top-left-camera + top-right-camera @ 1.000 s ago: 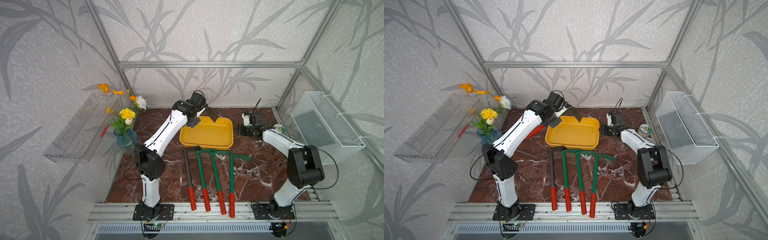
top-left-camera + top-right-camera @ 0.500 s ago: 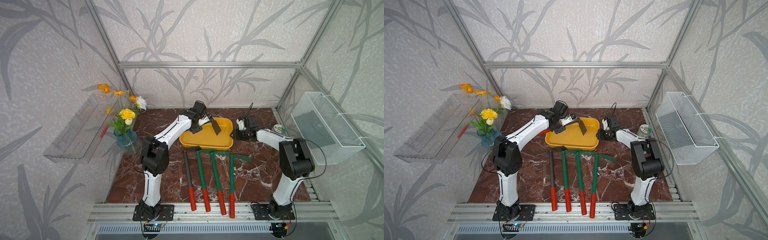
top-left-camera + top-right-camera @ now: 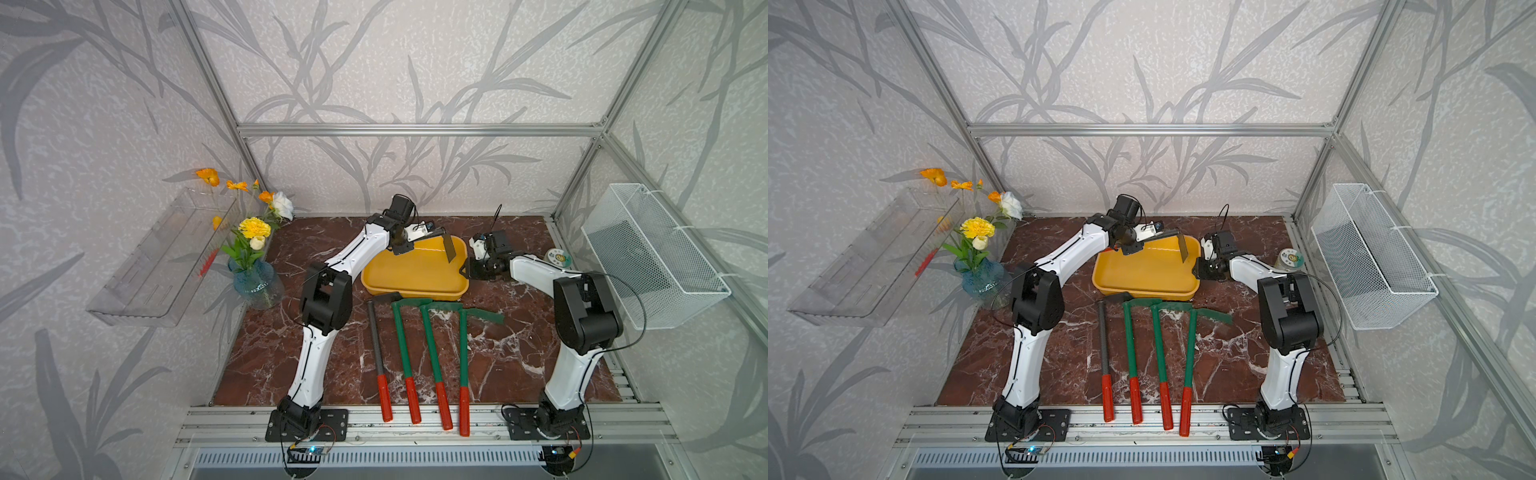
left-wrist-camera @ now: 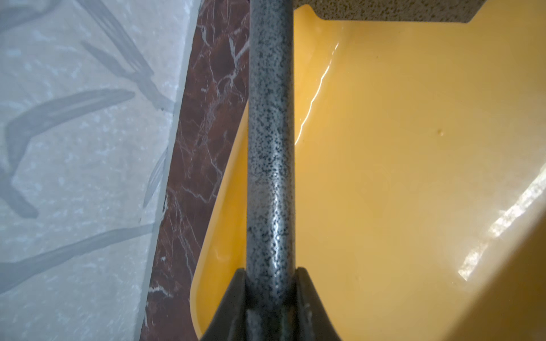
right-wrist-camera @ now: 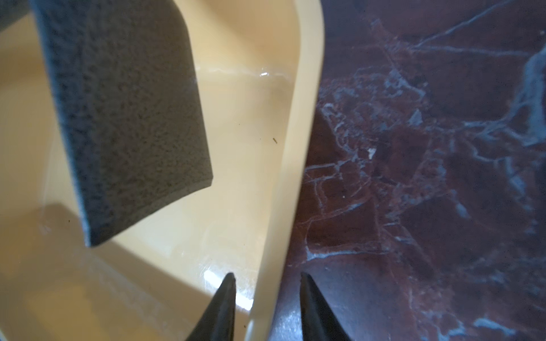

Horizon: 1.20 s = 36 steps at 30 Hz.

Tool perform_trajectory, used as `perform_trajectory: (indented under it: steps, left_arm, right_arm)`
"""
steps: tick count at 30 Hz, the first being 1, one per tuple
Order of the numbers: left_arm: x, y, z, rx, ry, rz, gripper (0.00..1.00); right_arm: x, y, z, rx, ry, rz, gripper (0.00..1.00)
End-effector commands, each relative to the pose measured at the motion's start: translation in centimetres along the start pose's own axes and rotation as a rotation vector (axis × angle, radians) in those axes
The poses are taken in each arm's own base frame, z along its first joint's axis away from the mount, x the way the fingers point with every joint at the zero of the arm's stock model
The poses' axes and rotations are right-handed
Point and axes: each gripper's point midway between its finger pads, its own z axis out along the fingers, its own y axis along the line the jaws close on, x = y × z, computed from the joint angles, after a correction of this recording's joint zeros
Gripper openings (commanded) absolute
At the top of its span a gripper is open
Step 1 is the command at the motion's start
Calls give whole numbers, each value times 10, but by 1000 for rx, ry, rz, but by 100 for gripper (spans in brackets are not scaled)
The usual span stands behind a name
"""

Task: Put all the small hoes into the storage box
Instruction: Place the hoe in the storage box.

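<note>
small hoe: held in the air above the storage box; speckled grey shaft ran roughly level over the box's far side; blade hung down inside the box near its far right corner; its lower edge looked clear of the box floor, with a shadow under it
left hand: closed round the hoe's shaft, one finger on each side
right hand: narrow; fingertips stood astride the box's right rim, one over the inside, one over the worktop; whether they pinched the rim could not be told
storage box: yellow and shallow; sat on the red marble worktop toward the back wall, between the two hands
long tools: four lay side by side on the worktop just in front of the box, heads toward it, red grips away from it; one grey-shafted, three green-shafted
vase of flowers: well to the left of the box, at the worktop's edge
round tin: to the right of the box, beyond the right arm
clear trough: on the left wall, well apart from the box
wire basket: white; on the right wall, well apart from the box
</note>
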Motion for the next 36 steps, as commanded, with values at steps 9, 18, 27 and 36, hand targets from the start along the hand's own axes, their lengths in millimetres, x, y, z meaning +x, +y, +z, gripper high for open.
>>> perform_trajectory:
  steps: [9, 18, 27, 36]
  left_arm:
    - [-21, -9, 28, -10, -107, 122, 0]
    - [-9, -8, 40, -48, -78, 184, 0]
    - [-11, 7, 49, -142, -75, 215, 30]
    - [-8, -1, 45, -122, -65, 212, 73]
  right_arm:
    - [2, 2, 2, -11, 35, -34, 36]
    - [4, 3, 4, -22, 37, -30, 36]
    - [8, 4, 5, -28, 47, -29, 36]
    - [8, 6, 3, -33, 40, -24, 35]
